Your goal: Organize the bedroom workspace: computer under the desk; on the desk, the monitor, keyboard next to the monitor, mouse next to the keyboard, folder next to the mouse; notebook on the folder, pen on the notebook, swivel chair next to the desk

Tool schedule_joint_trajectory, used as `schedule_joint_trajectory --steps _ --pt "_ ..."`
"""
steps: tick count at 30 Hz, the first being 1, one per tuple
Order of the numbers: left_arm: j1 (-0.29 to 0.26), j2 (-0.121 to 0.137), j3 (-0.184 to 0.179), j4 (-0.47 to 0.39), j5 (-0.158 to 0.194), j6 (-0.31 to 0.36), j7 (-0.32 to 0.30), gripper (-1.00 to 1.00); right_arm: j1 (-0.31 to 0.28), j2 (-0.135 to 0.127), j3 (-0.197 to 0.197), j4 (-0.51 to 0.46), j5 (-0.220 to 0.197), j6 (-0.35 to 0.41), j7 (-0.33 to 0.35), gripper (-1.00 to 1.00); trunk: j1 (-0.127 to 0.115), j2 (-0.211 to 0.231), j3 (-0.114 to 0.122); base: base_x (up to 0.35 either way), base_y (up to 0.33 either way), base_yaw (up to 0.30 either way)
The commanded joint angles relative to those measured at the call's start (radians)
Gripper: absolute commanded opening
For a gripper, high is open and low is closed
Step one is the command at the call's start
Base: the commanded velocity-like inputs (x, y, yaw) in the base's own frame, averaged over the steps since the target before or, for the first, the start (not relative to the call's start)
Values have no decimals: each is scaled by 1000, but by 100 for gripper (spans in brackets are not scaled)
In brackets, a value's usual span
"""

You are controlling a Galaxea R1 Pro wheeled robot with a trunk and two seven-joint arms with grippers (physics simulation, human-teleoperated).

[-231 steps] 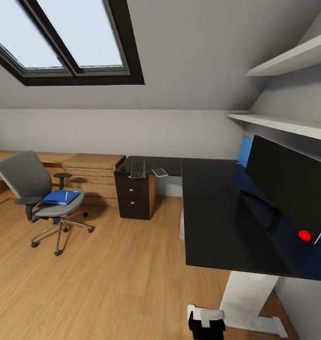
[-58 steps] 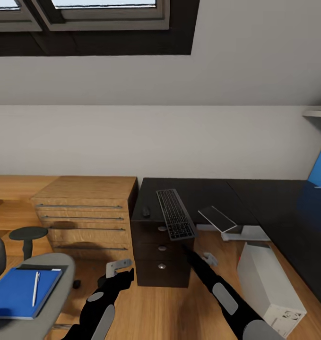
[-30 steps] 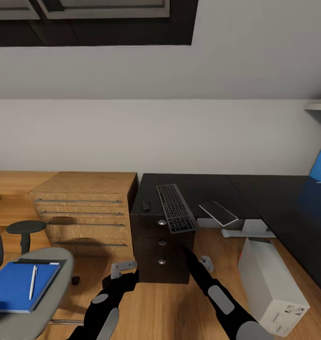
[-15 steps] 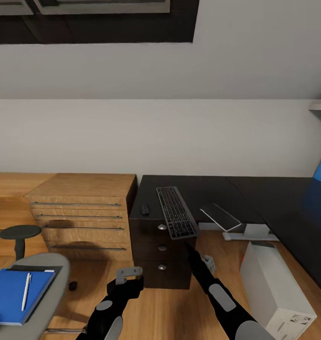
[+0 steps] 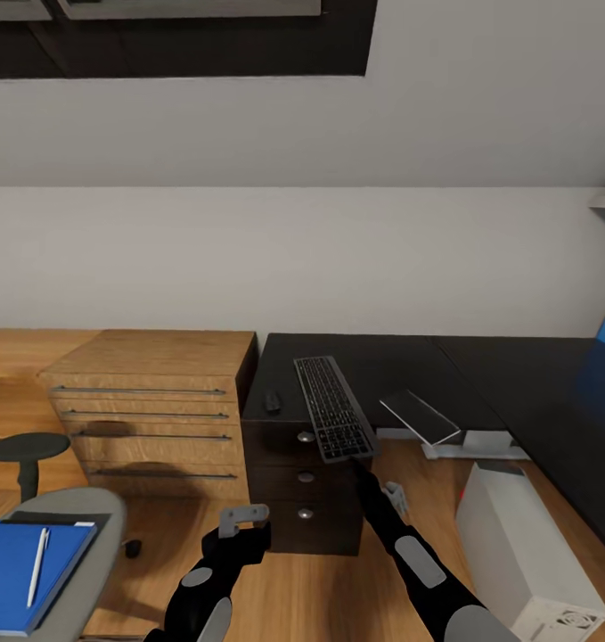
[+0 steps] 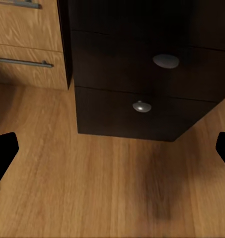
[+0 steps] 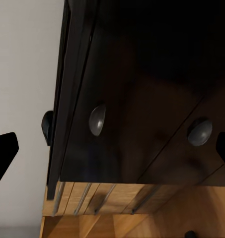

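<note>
While the long dark grey keyboard [image 5: 334,419] lay on the glossy black tabletop [image 5: 480,374] at five o'clock, overhanging its near edge, both sets of fingers stood wide and empty: the left gripper [image 5: 243,515] low at seven, the right gripper [image 5: 378,486] beneath the overhang. A clean pickup probably needed the right fingers raised, pinching that protruding end squarely.

Black drawer unit [image 6: 142,84] with round knobs [image 6: 166,60], above wooden floor [image 6: 92,188].

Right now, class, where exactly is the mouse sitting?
In the head view, the mouse sits on the desk at its left end above the drawer unit, just left of the keyboard and right of the wooden drawer chest.
</note>
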Motion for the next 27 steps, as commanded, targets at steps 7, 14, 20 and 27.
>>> schedule_joint_trajectory --steps 7,14,20,27 --pt "-1 0 -2 3 11 2 10 100 -1 -1 2 0 -10 3 2 100 0 -1 -1 107 47 0" --pt "-1 0 -2 4 12 3 10 100 -1 -1 2 0 -9 2 2 100 -12 20 8 20 10 0" --pt "-1 0 -1 4 12 2 10 100 -1 -1 2 0 -9 1 2 100 -15 27 12 58 8 0" --pt "-1 0 -2 7 12 3 10 100 -1 -1 2 0 -9 0 2 100 -15 27 12 113 6 0"
